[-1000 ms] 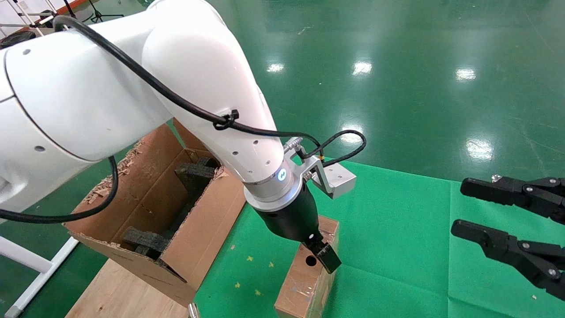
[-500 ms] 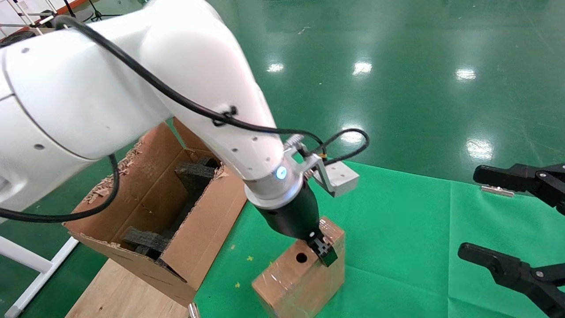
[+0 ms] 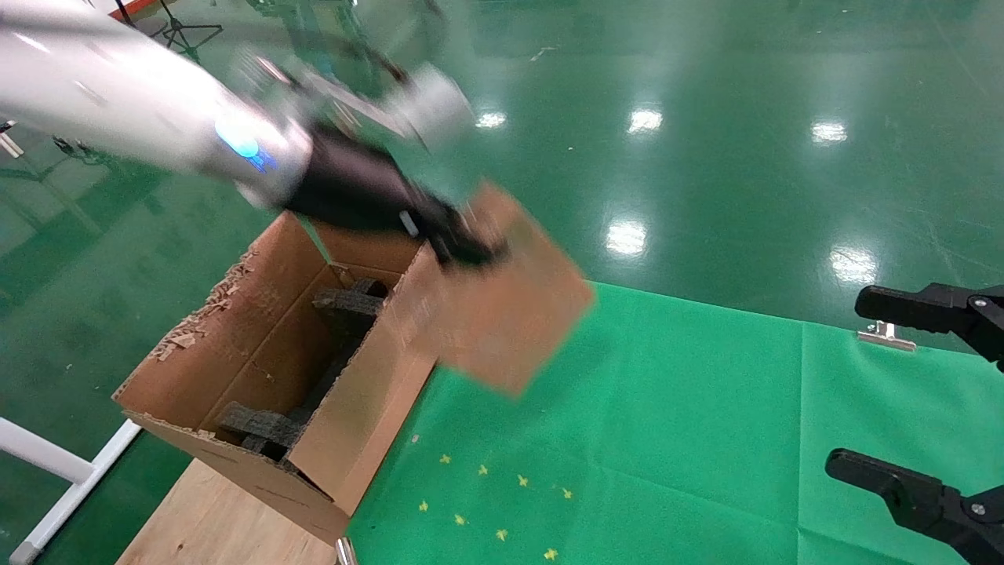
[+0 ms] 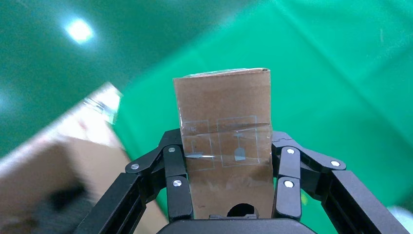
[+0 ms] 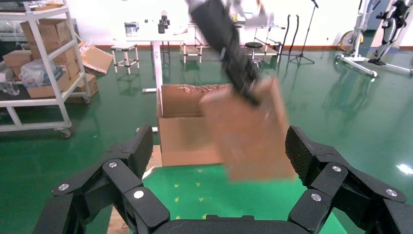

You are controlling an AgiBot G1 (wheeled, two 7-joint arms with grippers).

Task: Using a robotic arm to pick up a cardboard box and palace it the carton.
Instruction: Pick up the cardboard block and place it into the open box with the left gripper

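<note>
- The large brown corrugated carton [image 3: 271,369] with ragged torn rims is seen at the left, standing on a pale wooden board beside the green cloth-covered surface [image 3: 667,439]; black foam blocks [image 3: 345,306] are visible inside it.
- The white robotic arm [image 3: 118,102] with the blue light ring is stretched across the upper left, and the left gripper [image 3: 463,247] is held above the carton's near-right flap.
- The small flat brown cardboard box [image 3: 502,302] with glossy tape is carried in the air, clear of the surface, hanging beside and partly over the carton's right wall.
- In the left wrist view the box [image 4: 224,141] is clamped between the black fingers [image 4: 176,183], pressed on its two broad sides, with the round hole next to the palm.
- The long axis of the box is judged to run outward from the fingers, away from the palm; the carton's opening lies to the left of and below the box, so the coming move turns on carrying it leftward over the rim.
- The arm and box are smeared, so the exact tilt of the box cannot be made out.
- The right gripper [image 3: 933,400], bare and black, is parked at the far right with its fingers spread wide and empty; it is partly cut off by the edge.
</note>
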